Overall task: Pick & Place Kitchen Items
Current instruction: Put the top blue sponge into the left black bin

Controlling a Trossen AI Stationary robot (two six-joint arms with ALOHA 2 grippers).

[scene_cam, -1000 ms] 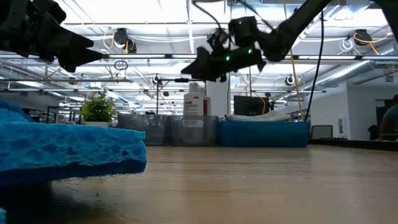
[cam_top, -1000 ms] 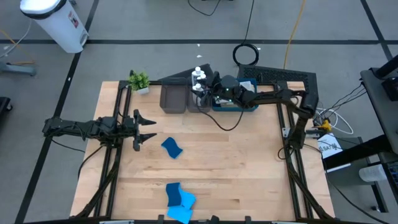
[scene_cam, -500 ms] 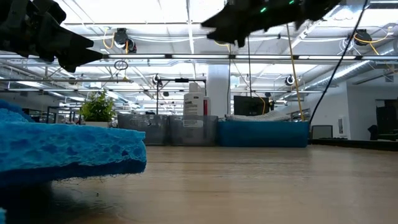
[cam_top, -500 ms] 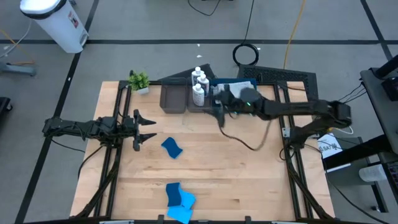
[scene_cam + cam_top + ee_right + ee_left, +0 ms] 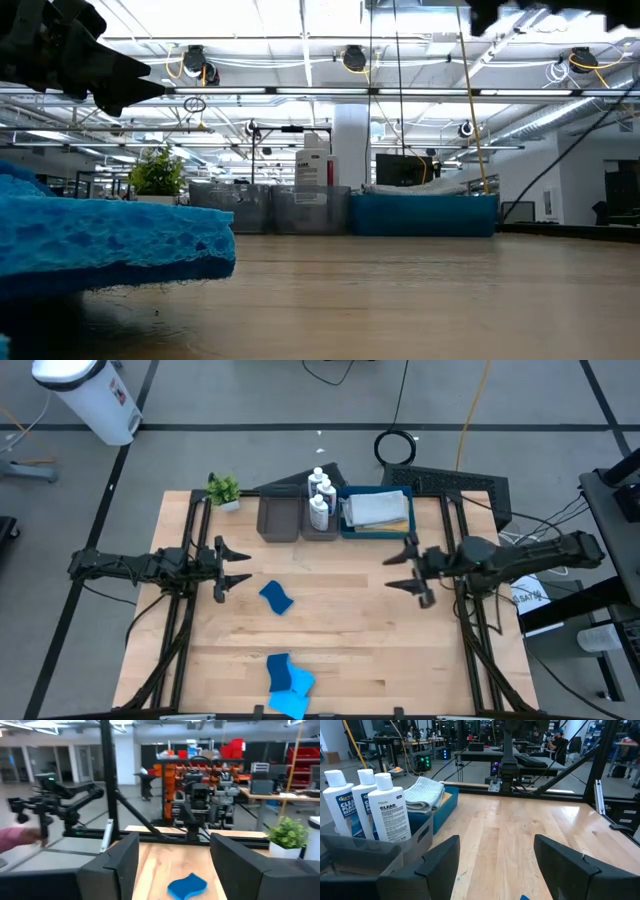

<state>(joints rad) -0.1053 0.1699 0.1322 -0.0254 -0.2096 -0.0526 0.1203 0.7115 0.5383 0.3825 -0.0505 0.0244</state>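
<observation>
My left gripper (image 5: 240, 565) hangs open and level over the table's left middle, with nothing between its fingers. My right gripper (image 5: 393, 572) is open too, level over the right middle, pointing toward the left arm. Three white bottles (image 5: 319, 493) stand in a grey tray (image 5: 322, 525) at the far edge. A folded grey cloth (image 5: 378, 508) lies in the blue tray (image 5: 345, 528) beside them. One blue sponge (image 5: 277, 597) lies flat on the wood between the grippers. A stack of blue sponges (image 5: 288, 685) sits at the near edge. The right wrist view shows the lone sponge (image 5: 187, 886) ahead.
A second grey tray (image 5: 279, 518) stands left of the bottles' tray. A small potted plant (image 5: 223, 490) sits at the far left corner. The stacked sponge (image 5: 100, 245) fills the low view's near left. Bare wood lies between both grippers and along the right side.
My right gripper has drawn back from over the trays at the far edge toward the table's right side and the near edge, rising and tipping up to level. The grey cloth in the blue tray, which the gripper covered before, now shows whole.
</observation>
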